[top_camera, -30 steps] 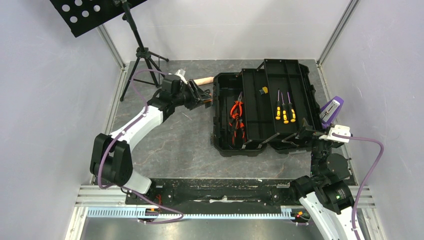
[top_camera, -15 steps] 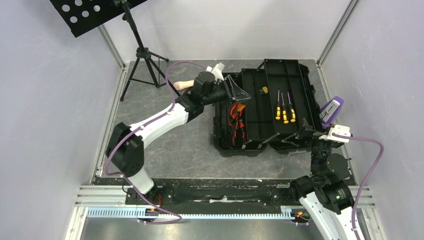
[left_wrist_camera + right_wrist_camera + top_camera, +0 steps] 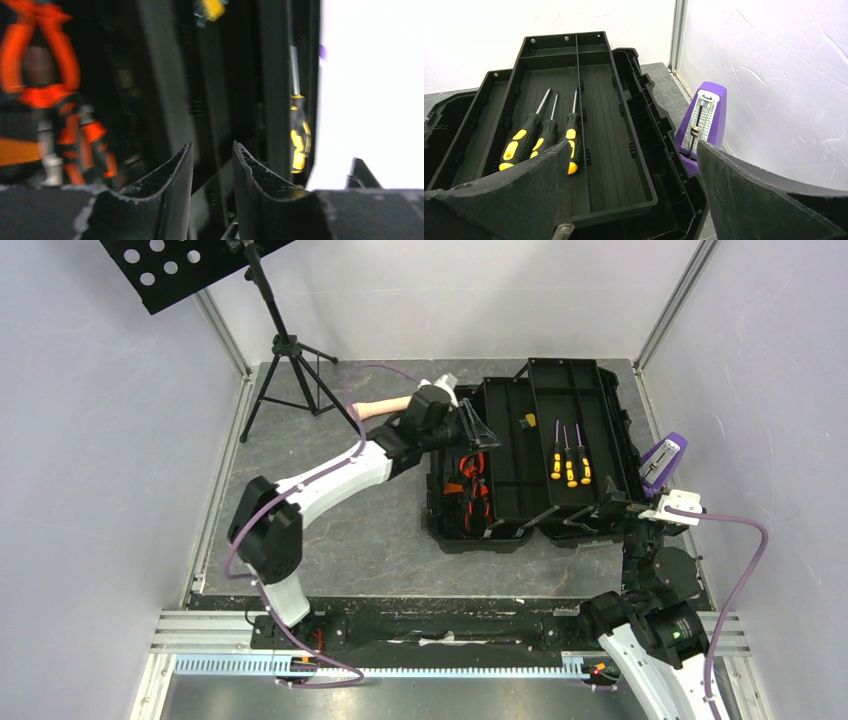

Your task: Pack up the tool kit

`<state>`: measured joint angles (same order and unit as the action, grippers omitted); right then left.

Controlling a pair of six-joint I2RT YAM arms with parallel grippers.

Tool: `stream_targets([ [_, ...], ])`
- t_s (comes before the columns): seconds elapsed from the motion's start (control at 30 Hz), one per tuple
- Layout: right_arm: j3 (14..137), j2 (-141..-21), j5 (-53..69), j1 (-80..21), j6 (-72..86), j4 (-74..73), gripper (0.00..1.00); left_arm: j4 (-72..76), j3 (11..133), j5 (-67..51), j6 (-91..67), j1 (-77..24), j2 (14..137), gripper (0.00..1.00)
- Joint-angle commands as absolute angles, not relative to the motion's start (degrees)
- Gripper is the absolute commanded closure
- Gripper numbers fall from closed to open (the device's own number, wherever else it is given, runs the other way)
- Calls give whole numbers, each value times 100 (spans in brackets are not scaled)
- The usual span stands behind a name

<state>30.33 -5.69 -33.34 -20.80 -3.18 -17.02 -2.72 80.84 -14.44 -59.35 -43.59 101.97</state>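
Observation:
The black toolbox (image 3: 512, 472) lies open at the middle right of the table. Orange and black pliers (image 3: 472, 480) rest in its left compartment, and three yellow and black screwdrivers (image 3: 565, 465) lie in its tray. My left gripper (image 3: 478, 428) hovers over the far end of the pliers compartment. In the left wrist view my left gripper (image 3: 212, 147) has a narrow gap between its jaws and nothing in it, with blurred pliers (image 3: 45, 95) to the left. My right gripper (image 3: 632, 145) stands wide open and empty at the box's near right corner, facing the screwdrivers (image 3: 541, 140).
A beige cylindrical handle (image 3: 385, 407) lies on the table left of the box, behind my left arm. A purple object (image 3: 663, 458) stands against the right wall beside the box. A black tripod stand (image 3: 285, 350) occupies the far left corner.
My left arm has swung right from beside the beige handle to above the toolbox's pliers compartment, and its jaws have narrowed. The right arm has not moved.

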Motion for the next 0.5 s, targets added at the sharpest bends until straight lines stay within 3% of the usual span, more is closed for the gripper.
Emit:
stream_targets([
  [0.0, 3261, -651, -3281, -2101, -289, -1556, 2, -2418, 8573, 336, -4597, -4219, 9462, 56],
  [0.17, 3337, -643, -3305, -2100, -280, -1574, 2, -3659, 9058, 708, -3858, -4289, 9791, 47],
  [0.47, 3437, -721, -3290, -2101, -244, -1667, 2, -4540, 9724, 1351, -3755, -4866, 10932, 47],
])
